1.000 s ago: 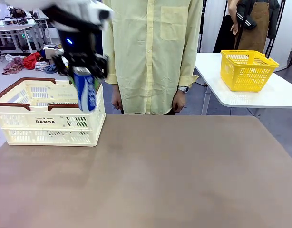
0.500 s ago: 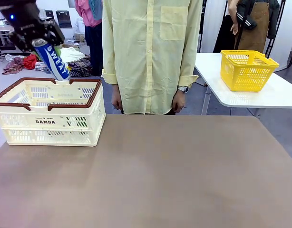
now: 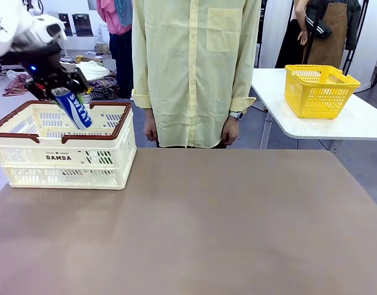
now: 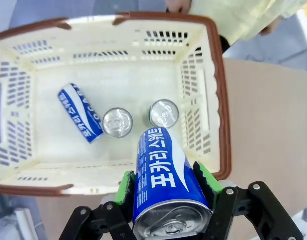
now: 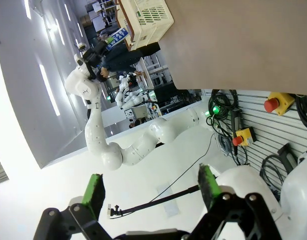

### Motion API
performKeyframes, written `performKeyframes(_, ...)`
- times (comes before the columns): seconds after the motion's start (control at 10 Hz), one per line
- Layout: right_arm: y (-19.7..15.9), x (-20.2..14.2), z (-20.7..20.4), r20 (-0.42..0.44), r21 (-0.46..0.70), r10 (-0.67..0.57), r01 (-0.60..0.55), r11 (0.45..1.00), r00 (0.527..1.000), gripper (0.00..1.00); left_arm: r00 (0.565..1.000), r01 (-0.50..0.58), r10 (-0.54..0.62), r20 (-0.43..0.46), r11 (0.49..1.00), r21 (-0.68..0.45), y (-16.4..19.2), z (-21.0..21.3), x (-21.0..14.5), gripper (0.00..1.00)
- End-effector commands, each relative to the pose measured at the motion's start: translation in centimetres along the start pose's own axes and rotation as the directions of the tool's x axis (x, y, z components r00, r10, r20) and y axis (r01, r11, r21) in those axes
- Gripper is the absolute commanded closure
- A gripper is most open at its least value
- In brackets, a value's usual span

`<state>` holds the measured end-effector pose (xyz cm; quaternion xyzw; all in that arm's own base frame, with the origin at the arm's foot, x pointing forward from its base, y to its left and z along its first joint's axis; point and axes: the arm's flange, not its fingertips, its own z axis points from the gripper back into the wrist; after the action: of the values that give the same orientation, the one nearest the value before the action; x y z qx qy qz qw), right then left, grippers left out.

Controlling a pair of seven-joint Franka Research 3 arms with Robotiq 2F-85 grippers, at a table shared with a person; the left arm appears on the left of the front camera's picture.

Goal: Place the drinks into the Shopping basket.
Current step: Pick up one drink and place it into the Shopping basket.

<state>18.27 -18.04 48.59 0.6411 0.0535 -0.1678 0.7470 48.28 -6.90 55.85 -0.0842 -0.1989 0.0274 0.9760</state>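
Three slim cans already sit inside the cream slotted plastic Shopping basket. The left gripper pinches a blue-and-white drink can above it, unreleased. The right gripper stands spread, empty.

Bright, even light; wide-angle edge distortion

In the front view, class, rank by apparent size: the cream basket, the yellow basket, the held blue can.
1. Cream basket
2. Yellow basket, though it stands farther off
3. Blue can in the left claw
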Motion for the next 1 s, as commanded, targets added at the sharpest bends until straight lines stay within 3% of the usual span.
performKeyframes(0.0, 0.7, -0.2, 0.1, -0.001, 0.016, -0.017, 0.017, 1.000, 1.000, 0.00, 1.000, -0.001, 0.003, -0.029, 0.999, 0.036, 0.1, -1.5, 1.1, 1.00)
performKeyframes(0.9, 0.7, -0.2, 0.1, -0.001, 0.016, -0.017, 0.017, 1.000, 1.000, 0.00, 0.980, 0.012, 0.006, -0.197, 0.996, 0.088, -0.2, -7.9, 2.2, 1.00)
